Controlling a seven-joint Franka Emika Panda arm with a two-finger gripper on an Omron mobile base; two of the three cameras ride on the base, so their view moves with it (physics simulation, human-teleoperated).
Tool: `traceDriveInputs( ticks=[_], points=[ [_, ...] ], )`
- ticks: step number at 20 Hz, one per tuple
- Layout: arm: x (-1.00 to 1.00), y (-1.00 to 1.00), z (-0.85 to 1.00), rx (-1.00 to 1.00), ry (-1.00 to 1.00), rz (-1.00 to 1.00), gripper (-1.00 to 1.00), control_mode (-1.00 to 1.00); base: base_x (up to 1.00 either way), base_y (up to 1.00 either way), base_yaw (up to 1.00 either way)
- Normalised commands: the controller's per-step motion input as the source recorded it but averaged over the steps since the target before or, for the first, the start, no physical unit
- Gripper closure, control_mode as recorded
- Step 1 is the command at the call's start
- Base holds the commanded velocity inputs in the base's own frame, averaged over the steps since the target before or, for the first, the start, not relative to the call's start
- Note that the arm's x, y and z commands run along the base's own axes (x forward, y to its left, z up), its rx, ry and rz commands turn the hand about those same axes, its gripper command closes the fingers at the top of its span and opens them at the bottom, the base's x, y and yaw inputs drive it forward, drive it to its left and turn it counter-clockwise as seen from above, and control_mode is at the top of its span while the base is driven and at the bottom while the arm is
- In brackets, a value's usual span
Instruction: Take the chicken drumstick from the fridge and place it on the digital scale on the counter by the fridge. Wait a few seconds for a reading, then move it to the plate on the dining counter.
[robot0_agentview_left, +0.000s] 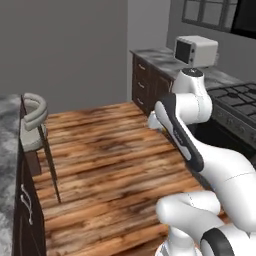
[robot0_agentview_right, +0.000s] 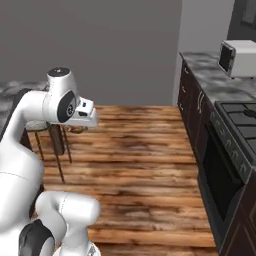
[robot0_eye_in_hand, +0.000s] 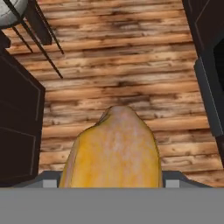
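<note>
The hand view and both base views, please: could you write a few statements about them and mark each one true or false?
1. The claw holds the glossy orange-yellow chicken drumstick. True.
2. The drumstick is carried above a wooden plank floor. True.
3. The white boxy microwave stands on the floor. False: it stands on the grey-marbled stone top over dark cabinets.
4. The drumstick lies on a yellow plate. False: it hangs in the claw over the floor.
5. A grey-seated bar stool stands beside the marbled slab at the left of the left base view. True.

base views flank arm (robot0_agentview_left: 200, 150), share wood floor (robot0_agentview_right: 145, 170), hand view faces floor
</note>
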Motion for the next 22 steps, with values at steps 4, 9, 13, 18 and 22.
traceDriveInputs(
  ticks=[4,9,13,18,22],
  points=[
    [0.00,0.00,0.00,0.00,0.00,0.00,1.00,1.00,0.76,0.00,-0.48],
    [0.00,0.00,0.00,0.00,0.00,0.00,1.00,1.00,0.65,-0.01,-0.53],
    [0.00,0.00,0.00,0.00,0.00,0.00,1.00,1.00,0.91,-0.52,-0.35],
    [0.00,0.00,0.00,0.00,0.00,0.00,1.00,1.00,1.00,-0.73,-0.22],
    [0.00,0.00,0.00,0.00,0.00,0.00,1.00,1.00,0.83,-0.64,-0.22]
  ],
)
